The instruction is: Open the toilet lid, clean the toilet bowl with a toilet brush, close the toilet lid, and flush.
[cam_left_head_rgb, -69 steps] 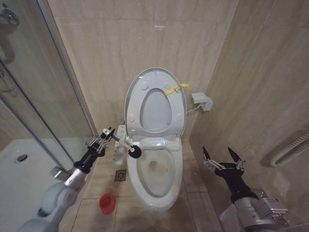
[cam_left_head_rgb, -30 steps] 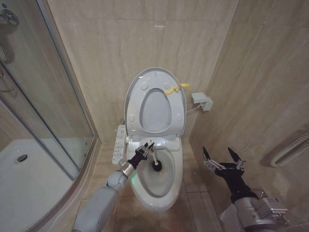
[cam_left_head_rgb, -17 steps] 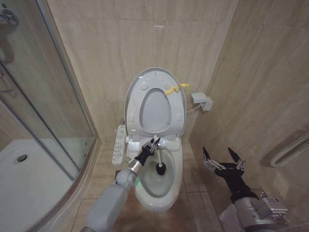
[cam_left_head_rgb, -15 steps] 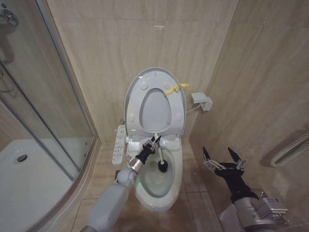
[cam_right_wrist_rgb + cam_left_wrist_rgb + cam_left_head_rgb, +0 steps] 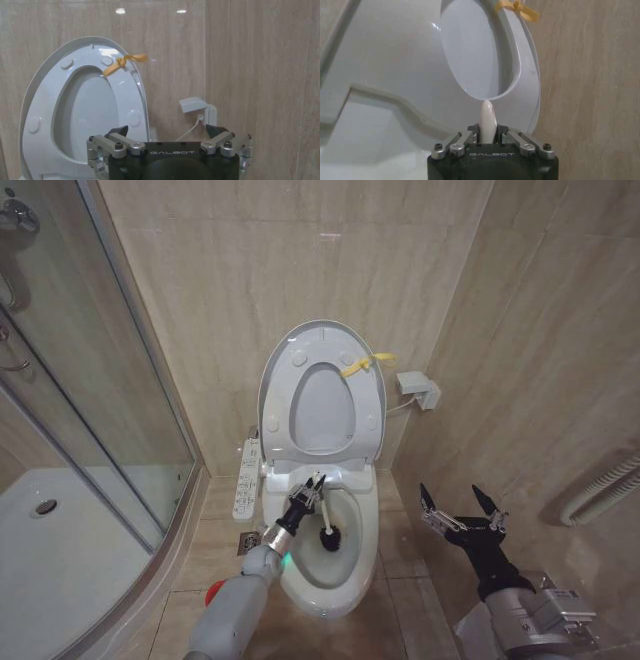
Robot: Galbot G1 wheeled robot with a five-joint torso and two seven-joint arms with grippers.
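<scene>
Tiled bathroom: left end effector (image 5: 313, 486) clamps toilet brush (image 5: 325, 522)

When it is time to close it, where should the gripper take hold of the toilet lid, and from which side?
Probably at the upper rim of the toilet lid, near the yellow ribbon tag. The lid stands upright against the wall, so only that top edge is free to pull forward. The open right gripper waits on that side; the left gripper holds the toilet brush.
</scene>
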